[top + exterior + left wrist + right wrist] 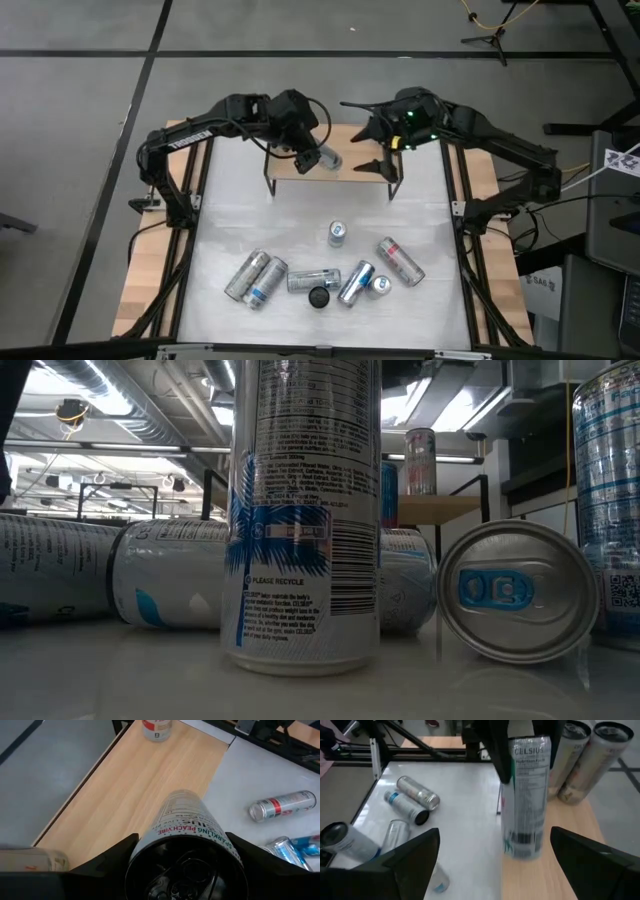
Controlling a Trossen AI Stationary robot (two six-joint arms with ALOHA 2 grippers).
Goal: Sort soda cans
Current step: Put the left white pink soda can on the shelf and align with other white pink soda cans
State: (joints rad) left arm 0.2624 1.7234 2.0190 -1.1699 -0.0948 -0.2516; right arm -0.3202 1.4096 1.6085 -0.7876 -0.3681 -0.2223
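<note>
A can (186,845) is clamped in the left end effector (312,155) over the shelf (130,790). It should be lowered upright beside the placed cans before release. The right end effector (495,860) is held apart nearby.

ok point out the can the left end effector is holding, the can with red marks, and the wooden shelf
held can (185,817), left wrist view, label side
red-marked can (401,261), high view, mid body
wooden shelf (130,785), left wrist view, bare top surface

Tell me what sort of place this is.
Probably a robotics lab or workshop: two arms bolted to a table on a bare concrete floor, exposed ducts overhead, and cables and stands around.
</note>
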